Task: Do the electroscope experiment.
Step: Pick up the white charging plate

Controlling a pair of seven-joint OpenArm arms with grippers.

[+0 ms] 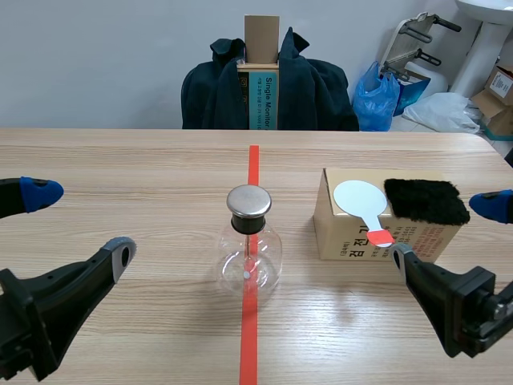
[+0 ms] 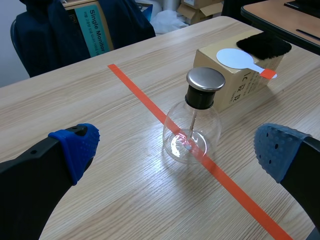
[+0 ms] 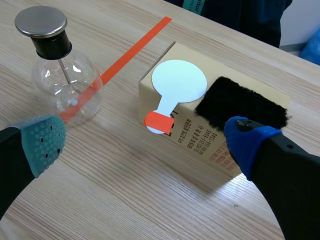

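Your left gripper (image 1: 80, 223) hangs wide open near the worktop's (image 1: 144, 160) left edge, holding nothing. Your right gripper (image 1: 446, 231) is just as wide open near the right edge, also with nothing in it. The electroscope (image 1: 251, 249), a round glass flask with a black neck and flat metal cap, stands upright on the orange-red tape line (image 1: 253, 160) at the worktop's middle, apart from both grippers. Near it, toward the right edge, sits a cardboard box (image 1: 341, 237). On the box's top lie a white round paddle (image 1: 358, 198), its orange-red handle tip overhanging the near side, and a black fur pad (image 1: 426, 200) just beside it.
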